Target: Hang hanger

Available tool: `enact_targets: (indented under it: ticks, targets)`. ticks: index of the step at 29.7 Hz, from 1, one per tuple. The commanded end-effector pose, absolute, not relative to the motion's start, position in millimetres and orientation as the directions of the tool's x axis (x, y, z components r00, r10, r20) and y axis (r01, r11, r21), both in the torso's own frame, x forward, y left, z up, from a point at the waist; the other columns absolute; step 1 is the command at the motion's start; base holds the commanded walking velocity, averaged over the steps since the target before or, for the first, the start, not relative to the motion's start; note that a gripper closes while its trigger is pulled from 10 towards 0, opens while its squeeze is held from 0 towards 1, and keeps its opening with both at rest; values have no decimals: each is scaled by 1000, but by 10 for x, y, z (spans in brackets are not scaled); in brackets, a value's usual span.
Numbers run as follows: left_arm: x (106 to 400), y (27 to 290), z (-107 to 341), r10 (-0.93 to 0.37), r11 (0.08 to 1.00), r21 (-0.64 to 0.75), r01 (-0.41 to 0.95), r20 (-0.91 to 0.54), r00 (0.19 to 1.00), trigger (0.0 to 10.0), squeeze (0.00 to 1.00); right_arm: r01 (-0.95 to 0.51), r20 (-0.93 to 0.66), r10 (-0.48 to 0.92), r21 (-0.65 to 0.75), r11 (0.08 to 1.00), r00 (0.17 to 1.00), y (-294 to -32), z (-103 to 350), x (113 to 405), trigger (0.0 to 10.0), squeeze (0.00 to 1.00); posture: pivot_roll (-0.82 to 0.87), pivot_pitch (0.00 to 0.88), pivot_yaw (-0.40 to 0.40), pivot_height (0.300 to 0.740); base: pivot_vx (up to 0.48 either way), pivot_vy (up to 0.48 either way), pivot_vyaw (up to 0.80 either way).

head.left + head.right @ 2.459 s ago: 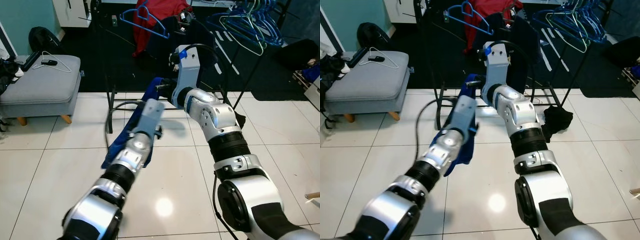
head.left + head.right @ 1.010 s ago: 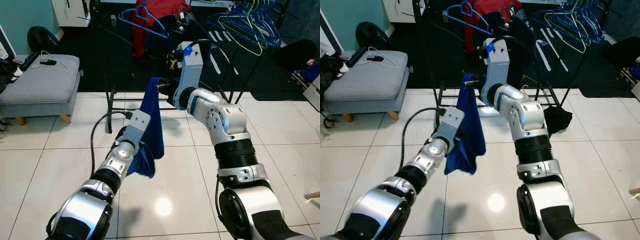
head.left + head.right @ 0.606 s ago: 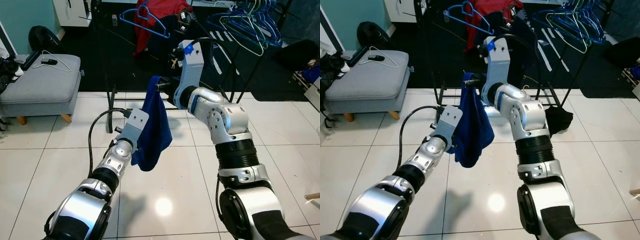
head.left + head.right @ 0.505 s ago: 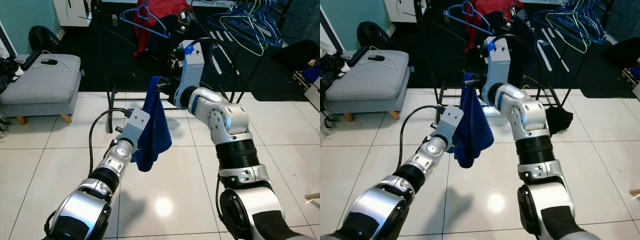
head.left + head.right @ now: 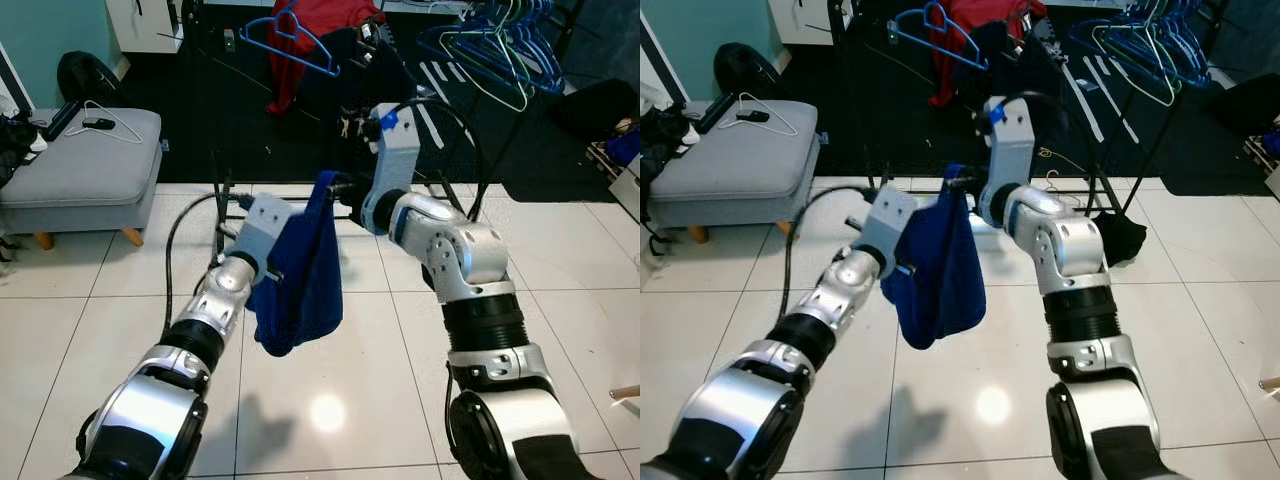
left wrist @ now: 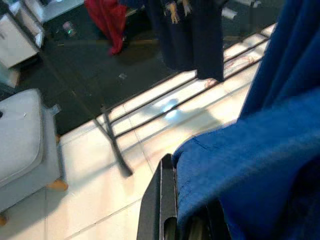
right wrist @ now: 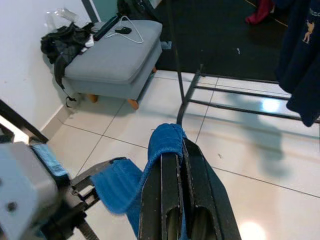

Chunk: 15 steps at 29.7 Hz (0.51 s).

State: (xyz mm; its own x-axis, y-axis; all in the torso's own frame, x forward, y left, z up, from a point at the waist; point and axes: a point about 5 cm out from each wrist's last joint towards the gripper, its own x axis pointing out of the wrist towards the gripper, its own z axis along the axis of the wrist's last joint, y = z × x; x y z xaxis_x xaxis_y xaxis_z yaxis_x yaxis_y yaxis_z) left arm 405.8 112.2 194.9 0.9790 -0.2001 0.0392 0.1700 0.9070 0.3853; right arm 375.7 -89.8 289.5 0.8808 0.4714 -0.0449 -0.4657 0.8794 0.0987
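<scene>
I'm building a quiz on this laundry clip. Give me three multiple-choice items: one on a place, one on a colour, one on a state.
1. Where does the white wire hanger lie?
A. on the grey ottoman
B. on the tiled floor
C. on the clothes rack

2. What colour is the cloth held between the arms?
A. red
B. blue
C. grey

3. How are the right gripper's fingers?
A. wide open
B. shut on the cloth
C. shut on a hanger

Answers: 1 A, the white wire hanger rests on the grey ottoman. 2 B, the cloth is blue. 3 B, the right gripper pinches the cloth's fold.
</scene>
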Motion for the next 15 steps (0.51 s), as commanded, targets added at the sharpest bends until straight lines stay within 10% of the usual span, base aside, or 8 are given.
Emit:
enact_targets:
  ticks: [1, 15]
  targets:
    - [4054, 1204, 1943, -196, 909, 381, 171, 29, 980, 0, 0, -450, -44, 456, 103, 887, 889, -951, 2874, 3748, 5843, 0, -90, 212, -43, 740, 0, 0, 0]
    - [3903, 1495, 1964, -279, 922, 282, 267, 4, 960, 0, 0, -329, -87, 339, 113, 938, 937, -1247, 2514, 3736, 6196, 0, -50, 199, -28, 740, 0, 0, 0]
